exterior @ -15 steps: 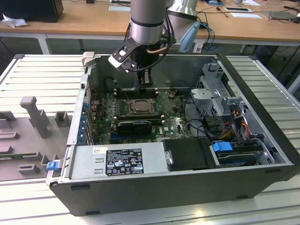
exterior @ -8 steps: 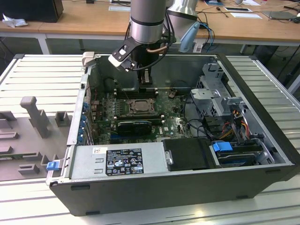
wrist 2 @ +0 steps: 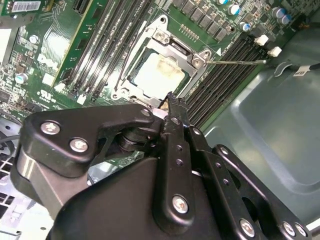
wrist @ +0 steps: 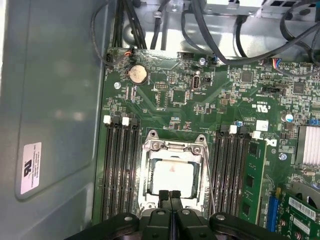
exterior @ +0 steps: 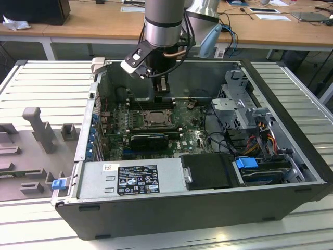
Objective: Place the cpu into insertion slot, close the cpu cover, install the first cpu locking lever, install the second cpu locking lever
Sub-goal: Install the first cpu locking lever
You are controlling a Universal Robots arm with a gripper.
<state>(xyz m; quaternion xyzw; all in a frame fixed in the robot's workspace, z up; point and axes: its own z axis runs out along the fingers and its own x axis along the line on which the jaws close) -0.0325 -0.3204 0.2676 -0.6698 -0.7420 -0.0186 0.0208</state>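
1. The cpu (wrist: 171,176) lies flat in the insertion slot (exterior: 156,119), framed by the lowered cpu cover (wrist: 148,165).
2. The tool (wrist: 170,194), its fingers pressed together and empty, hangs at the cover's edge.
3. A thin lever (wrist 2: 235,62) stands off the socket, over the memory slots (wrist 2: 220,85).
4. Toward the exterior view's right, a drive cage (exterior: 242,104) narrows the room.

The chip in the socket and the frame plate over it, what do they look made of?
The chip looks like metal with a dull, pale beige face; it gives no sharp glints and carries a faint smear. The frame plate looks like bare steel or similar, silvery and shinier, with bright edges.
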